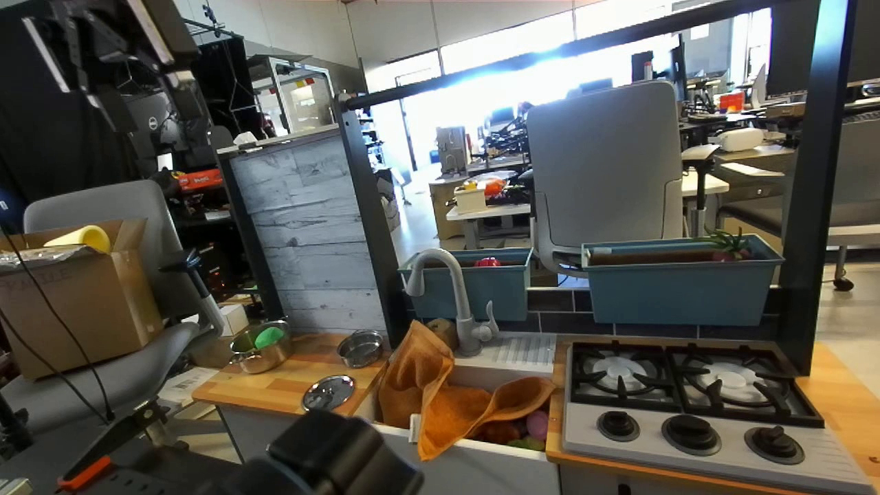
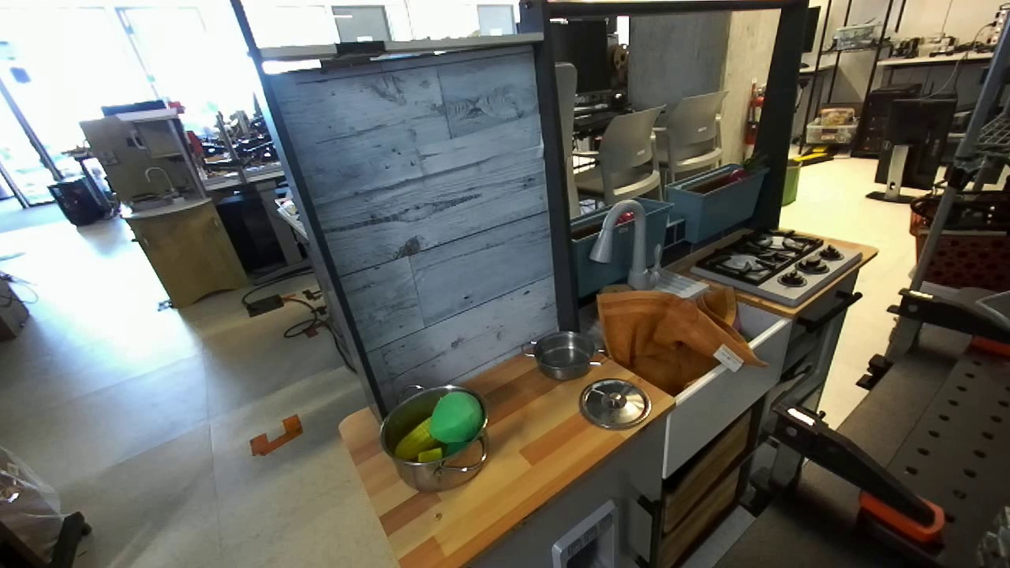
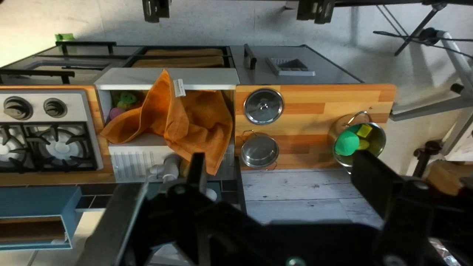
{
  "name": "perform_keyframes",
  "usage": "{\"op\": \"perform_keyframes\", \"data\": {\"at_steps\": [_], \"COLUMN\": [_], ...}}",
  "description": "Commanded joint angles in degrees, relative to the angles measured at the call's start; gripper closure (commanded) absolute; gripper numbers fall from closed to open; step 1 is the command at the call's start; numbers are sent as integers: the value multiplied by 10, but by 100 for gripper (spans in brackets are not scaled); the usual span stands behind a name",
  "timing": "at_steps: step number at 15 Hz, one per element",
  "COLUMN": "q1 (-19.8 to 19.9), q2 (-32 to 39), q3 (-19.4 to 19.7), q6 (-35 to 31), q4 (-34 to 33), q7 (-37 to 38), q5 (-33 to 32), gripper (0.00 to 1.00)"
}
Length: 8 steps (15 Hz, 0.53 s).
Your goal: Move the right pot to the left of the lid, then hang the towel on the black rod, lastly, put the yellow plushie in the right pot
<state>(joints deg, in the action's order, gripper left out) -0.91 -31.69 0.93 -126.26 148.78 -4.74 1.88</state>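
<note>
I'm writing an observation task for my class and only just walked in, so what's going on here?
The robot's hand is open and holds nothing, so nothing is being handled right now. The orange-brown towel lies crumpled in and over the sink, with a corner past its front edge, not yet hung on the black rod. On the wooden counter, the lid lies beside the shallow pot, while the larger pot, farther from the sink, holds green and yellow items.
</note>
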Motion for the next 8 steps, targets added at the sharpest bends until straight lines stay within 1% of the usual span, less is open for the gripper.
{"op": "perform_keyframes", "data": {"at_steps": [1, 5, 8], "q1": [9, 12, 6], "q2": [116, 231, 305], "q3": [3, -5, -14], "q6": [-47, -78, -118], "q4": [-72, -149, -193], "q7": [-7, 1, 29], "q5": [-23, -50, -63], "gripper": [0, 0, 0]}}
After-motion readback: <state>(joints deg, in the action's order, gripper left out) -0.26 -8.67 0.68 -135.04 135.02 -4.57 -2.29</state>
